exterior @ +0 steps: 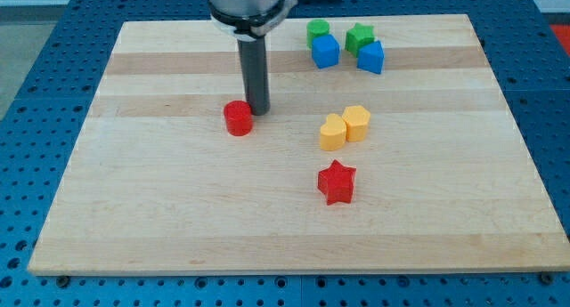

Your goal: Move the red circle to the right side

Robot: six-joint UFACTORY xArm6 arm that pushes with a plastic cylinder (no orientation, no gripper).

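Note:
The red circle (238, 118) lies on the wooden board (178, 200), left of the board's middle. My tip (257, 109) stands just to the right of it, at its upper right edge, touching or nearly touching. The dark rod rises from there toward the view's top.
A yellow heart-like block (332, 133) and a yellow hexagon (357, 123) sit together right of centre. A red star (337, 182) lies below them. Near the top edge are a green block (317, 29), a blue cube (326, 51), a green star (360, 36) and another blue block (371, 56).

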